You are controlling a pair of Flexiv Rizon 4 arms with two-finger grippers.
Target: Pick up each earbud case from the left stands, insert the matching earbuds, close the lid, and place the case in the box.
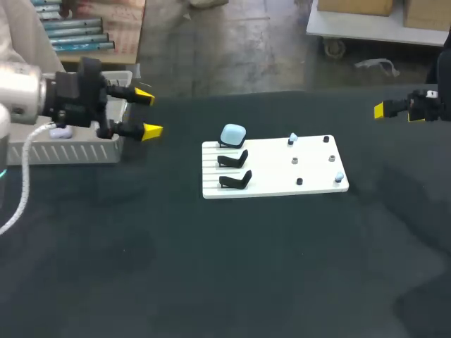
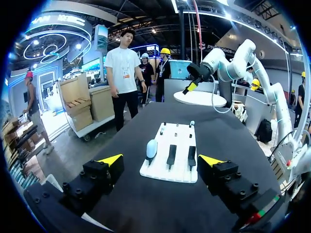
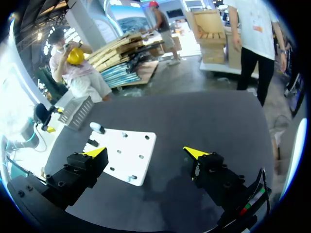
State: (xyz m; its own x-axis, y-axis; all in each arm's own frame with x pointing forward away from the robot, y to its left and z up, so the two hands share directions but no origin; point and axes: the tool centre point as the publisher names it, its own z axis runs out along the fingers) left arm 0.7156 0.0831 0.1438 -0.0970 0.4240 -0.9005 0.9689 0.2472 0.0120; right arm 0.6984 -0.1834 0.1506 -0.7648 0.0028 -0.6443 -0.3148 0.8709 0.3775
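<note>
One case [image 1: 233,134] is propped on the board [image 1: 275,179], presented for gripping. The left end effector [image 1: 147,113] and right end effector [image 3: 146,152] are held spread and empty at opposite worktop edges.

Bare dark tabletop [image 1: 211,267] lies ahead of the left gripper [image 1: 148,113], fingers wide apart, with nothing between it and the white board [image 1: 282,169]. At the board's end nearest that gripper, a pale blue earbud case [image 1: 233,134] and two black stands [image 1: 233,160] rise close together, while the white box [image 1: 70,151] crowds in just behind it. The right gripper [image 3: 146,153], fingers spread, hangs well apart from the board's other end, where small pegs [image 1: 296,161] stick up.
</note>
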